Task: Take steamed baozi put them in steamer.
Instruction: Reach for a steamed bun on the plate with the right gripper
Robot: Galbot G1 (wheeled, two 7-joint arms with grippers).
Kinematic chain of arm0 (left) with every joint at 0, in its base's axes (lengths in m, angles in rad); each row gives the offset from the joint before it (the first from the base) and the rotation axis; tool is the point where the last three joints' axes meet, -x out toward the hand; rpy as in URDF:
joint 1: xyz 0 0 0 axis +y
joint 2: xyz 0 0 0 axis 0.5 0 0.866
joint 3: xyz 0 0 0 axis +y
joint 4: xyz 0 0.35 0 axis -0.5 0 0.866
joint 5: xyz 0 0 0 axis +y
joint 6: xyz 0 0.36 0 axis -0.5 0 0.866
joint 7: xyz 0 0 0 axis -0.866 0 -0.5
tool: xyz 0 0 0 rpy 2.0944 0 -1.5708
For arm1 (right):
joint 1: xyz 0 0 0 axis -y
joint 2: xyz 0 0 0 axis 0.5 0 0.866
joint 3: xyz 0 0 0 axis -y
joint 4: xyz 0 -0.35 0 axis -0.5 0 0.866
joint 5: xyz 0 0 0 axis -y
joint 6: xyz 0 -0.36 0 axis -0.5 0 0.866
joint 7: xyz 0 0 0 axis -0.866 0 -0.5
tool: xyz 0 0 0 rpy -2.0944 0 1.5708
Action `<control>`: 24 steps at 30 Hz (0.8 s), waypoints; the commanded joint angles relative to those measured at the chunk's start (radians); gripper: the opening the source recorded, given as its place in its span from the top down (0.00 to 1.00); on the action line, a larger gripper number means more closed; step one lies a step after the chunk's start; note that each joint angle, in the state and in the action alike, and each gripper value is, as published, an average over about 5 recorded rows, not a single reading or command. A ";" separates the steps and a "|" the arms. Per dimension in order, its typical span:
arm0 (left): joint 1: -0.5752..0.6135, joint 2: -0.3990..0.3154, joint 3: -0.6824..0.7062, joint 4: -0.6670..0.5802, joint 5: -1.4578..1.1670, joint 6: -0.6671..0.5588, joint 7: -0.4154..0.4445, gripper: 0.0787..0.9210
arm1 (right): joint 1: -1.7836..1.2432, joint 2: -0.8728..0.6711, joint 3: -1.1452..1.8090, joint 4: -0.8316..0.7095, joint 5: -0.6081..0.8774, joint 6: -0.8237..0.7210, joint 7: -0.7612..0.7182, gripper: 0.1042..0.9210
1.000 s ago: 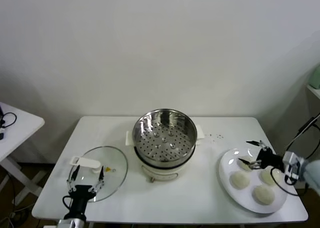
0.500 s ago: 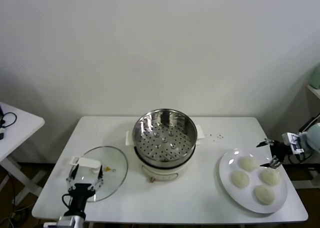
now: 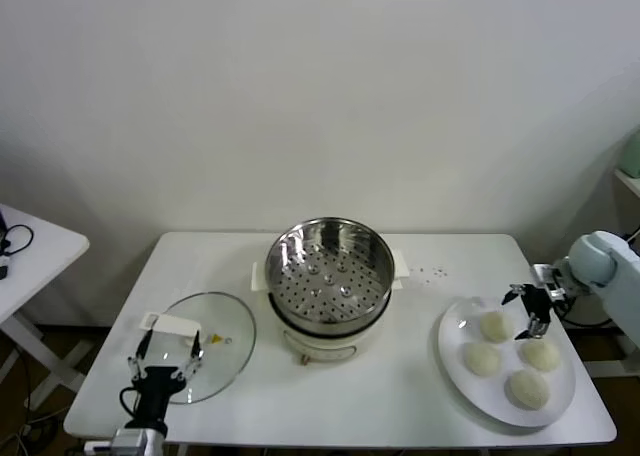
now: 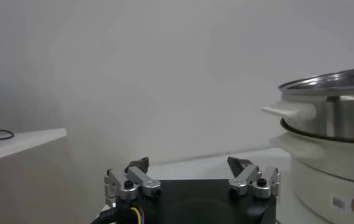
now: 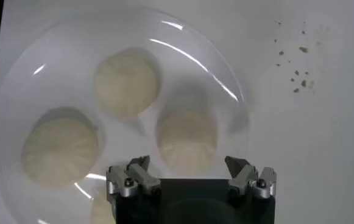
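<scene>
I see a plain white wall behind a white table [image 3: 420, 396], and a second white table [image 3: 40, 246] off its left end with a black cable on it. The steamer [image 3: 328, 284] stands near the middle of the tabletop toward the back edge, open, its holed tray bare; a small label on its cream base is too small for me to read. A glass lid [image 3: 205, 341] with a white handle lies flat toward the front left corner, carrying a yellow warning sticker I cannot read. A white plate [image 3: 455, 361] sits by the right edge with four buns [image 3: 493, 326] on it. Dark specks dot the tabletop between steamer and plate.

My right gripper [image 3: 531, 311] hangs over the plate's back part, jaws spread wide, above the bun nearest the steamer [image 5: 187, 135] and holding nothing. My left gripper [image 3: 165, 354] waits at the front left edge over the lid, jaws spread and empty. Nothing stands between plate and steamer.
</scene>
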 commanded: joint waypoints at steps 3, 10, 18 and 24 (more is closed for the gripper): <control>-0.004 0.000 -0.002 0.005 0.001 0.004 -0.001 0.12 | 0.032 0.078 -0.043 -0.059 -0.051 0.008 -0.014 0.12; -0.006 -0.006 0.001 0.014 0.010 0.006 -0.004 0.12 | 0.003 0.089 -0.008 -0.073 -0.074 0.016 -0.011 0.12; -0.004 -0.006 0.001 0.015 0.010 0.007 -0.009 0.12 | -0.015 0.091 0.018 -0.074 -0.094 0.018 -0.011 0.14; -0.003 -0.006 0.003 0.015 0.013 0.008 -0.014 0.12 | -0.018 0.088 0.032 -0.075 -0.099 0.021 -0.008 0.22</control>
